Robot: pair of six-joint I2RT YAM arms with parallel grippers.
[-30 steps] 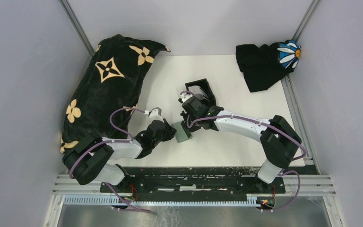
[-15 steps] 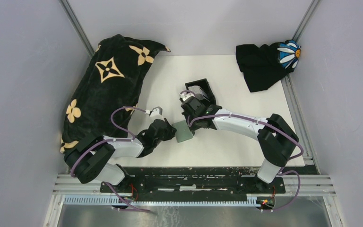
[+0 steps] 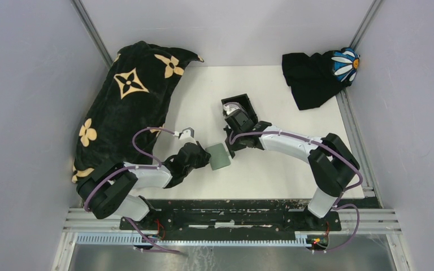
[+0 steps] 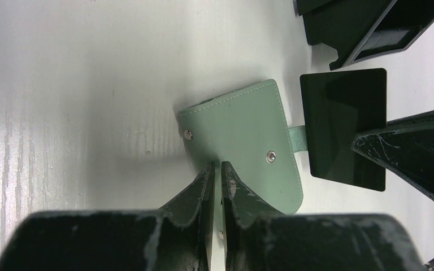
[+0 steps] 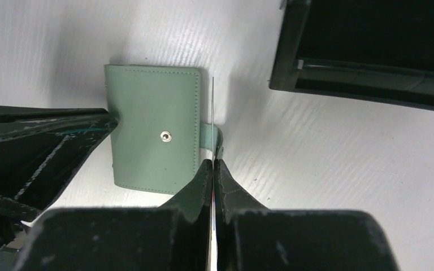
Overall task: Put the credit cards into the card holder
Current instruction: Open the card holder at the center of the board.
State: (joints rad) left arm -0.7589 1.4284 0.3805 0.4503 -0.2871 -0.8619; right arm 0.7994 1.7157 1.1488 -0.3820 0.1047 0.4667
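My left gripper [image 4: 215, 166] is shut on the edge of a pale green snap wallet [image 4: 240, 141] that lies on the white table; the gripper [image 3: 208, 159] and wallet [image 3: 219, 157] also show in the top view. My right gripper [image 5: 213, 164] is shut on one thin card [image 5: 212, 107], seen edge-on just right of the wallet [image 5: 152, 135]. In the left wrist view that card [image 4: 344, 130] shows a dark glossy face, held upright beside the wallet. The black open-topped card holder [image 3: 247, 101] stands just beyond my right gripper [image 3: 229, 138], and appears in the right wrist view [image 5: 285, 51]. Other cards are hidden.
A big black blanket with tan flowers [image 3: 127, 107] lies along the left wall. A black cloth with a white daisy [image 3: 316, 76] sits in the far right corner. Both arms meet at mid-table, fingers close together.
My right gripper has drawn back from the wallet toward the holder with the card in it. The wallet has settled flatter in my left gripper.
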